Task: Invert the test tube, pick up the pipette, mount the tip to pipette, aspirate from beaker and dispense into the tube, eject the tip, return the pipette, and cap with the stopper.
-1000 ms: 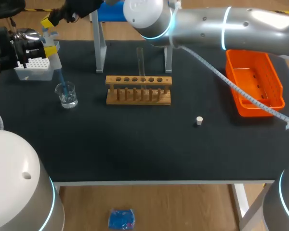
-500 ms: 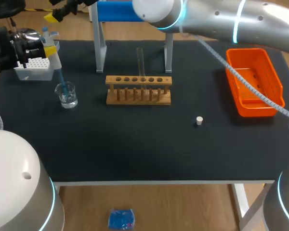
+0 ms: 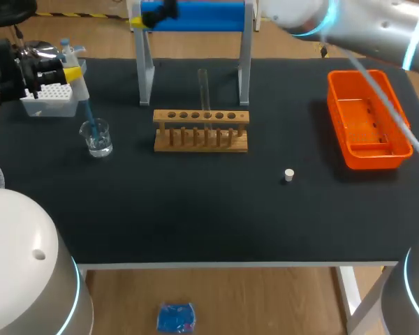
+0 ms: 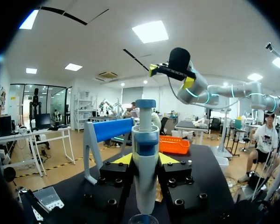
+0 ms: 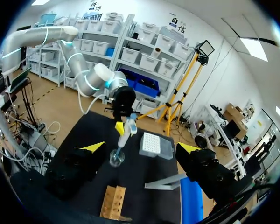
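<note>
On black table [image 3: 195, 209]: one orange tray [image 3: 371, 160], one wooden rack [image 3: 201, 130] holding one upright test tube [image 3: 203, 87], one tip box [image 3: 50, 98], one beaker [image 3: 96, 137], one stopper [image 3: 288, 175]. Left gripper [image 4: 144, 159] clamps one pipette [image 4: 145, 186], tip in beaker; right gripper [image 5: 141, 147] wide open, empty.

- The left tool [image 3: 68, 72] sat low at the far left, clamped on the pipette [image 4: 145, 140].
- The right tool [image 5: 141, 147] hung high at the back, spread wide.

A black-topped table [image 3: 195, 223] on white legs [image 3: 349, 289] over wooden floor [image 3: 265, 300].
</note>
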`<action>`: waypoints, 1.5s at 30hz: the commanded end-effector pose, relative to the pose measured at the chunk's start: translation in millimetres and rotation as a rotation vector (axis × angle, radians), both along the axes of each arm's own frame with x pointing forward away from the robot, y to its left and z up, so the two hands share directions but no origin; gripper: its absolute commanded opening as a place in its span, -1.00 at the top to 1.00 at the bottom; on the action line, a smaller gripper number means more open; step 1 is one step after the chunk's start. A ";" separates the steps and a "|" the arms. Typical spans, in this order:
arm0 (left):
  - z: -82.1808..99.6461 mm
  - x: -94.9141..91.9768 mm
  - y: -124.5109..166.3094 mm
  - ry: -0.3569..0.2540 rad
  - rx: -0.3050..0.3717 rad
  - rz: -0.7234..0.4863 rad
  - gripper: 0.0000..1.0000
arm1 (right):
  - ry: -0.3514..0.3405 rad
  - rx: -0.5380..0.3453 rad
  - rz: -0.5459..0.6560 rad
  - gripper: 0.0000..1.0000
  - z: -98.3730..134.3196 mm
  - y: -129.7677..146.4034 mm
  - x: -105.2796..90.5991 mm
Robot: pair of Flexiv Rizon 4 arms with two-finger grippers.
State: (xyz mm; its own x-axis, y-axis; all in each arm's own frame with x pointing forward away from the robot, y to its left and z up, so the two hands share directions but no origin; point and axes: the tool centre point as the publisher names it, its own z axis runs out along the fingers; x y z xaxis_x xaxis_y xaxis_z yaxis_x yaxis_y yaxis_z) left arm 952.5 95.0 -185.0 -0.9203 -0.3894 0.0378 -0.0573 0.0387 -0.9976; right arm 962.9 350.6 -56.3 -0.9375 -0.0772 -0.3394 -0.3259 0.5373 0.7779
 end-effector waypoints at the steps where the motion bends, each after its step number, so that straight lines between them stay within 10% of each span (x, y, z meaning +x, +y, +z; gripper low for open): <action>1: 0.9 -0.8 -0.8 0.000 0.001 0.003 1.00 | -0.015 0.007 -0.005 -1.00 21.4 -92.8 -17.8; 17: 0.9 -0.8 -0.8 0.000 0.001 0.003 1.00 | 0.028 0.103 -0.029 -1.00 -48.3 -186.5 -21.7; 45: 0.9 -0.8 -0.8 0.000 0.001 0.003 1.00 | 0.181 0.314 0.044 -1.00 -151.9 -194.2 -12.0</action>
